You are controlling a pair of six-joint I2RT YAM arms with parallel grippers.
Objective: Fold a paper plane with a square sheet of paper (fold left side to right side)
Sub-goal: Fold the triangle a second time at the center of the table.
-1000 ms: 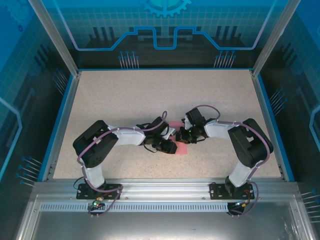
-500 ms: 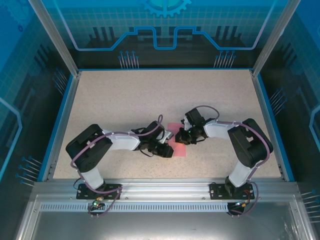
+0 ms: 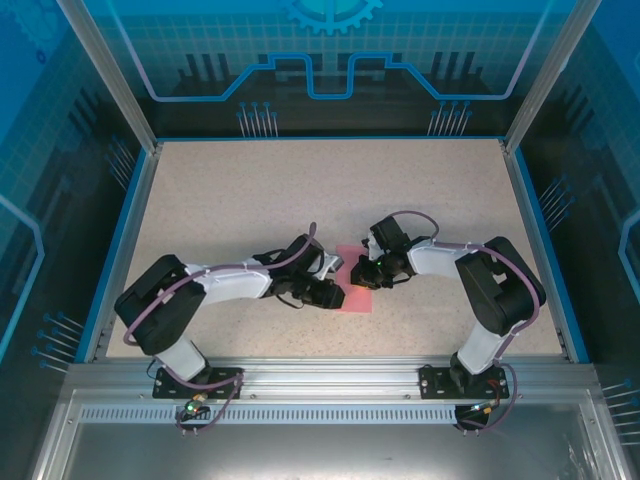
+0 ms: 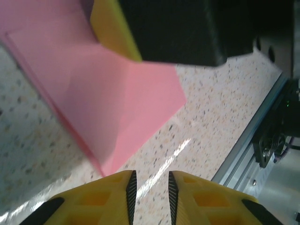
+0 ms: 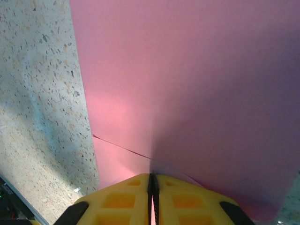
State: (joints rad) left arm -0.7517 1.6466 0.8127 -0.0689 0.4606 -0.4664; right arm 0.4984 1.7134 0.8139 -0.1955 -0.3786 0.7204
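The square sheet of paper (image 3: 357, 291) is pink-red and lies mid-table between both grippers, with one layer lifted over another; it has no paper plane shape. My right gripper (image 3: 366, 272) is nearly shut at the paper's edge; in the right wrist view the nearly closed jaws (image 5: 153, 180) press on the pink sheet (image 5: 187, 70) beside a crease. My left gripper (image 3: 334, 297) sits at the sheet's near left side. Its yellow jaws (image 4: 150, 176) stand a little open over bare table, just off the paper's corner (image 4: 117, 108). The right gripper's yellow finger (image 4: 115, 28) rests on the paper.
The speckled beige table (image 3: 250, 200) has a blue raised border (image 3: 118, 245) on both sides and a metal rail (image 3: 320, 375) along the near edge, also seen as the rail (image 4: 262, 126) in the left wrist view. Both arm bases stand on that rail.
The left arm's elbow has swung left and toward the near edge, and its gripper has slid slightly left along the paper's near side, jaws narrowing a little. The right arm has stayed still.
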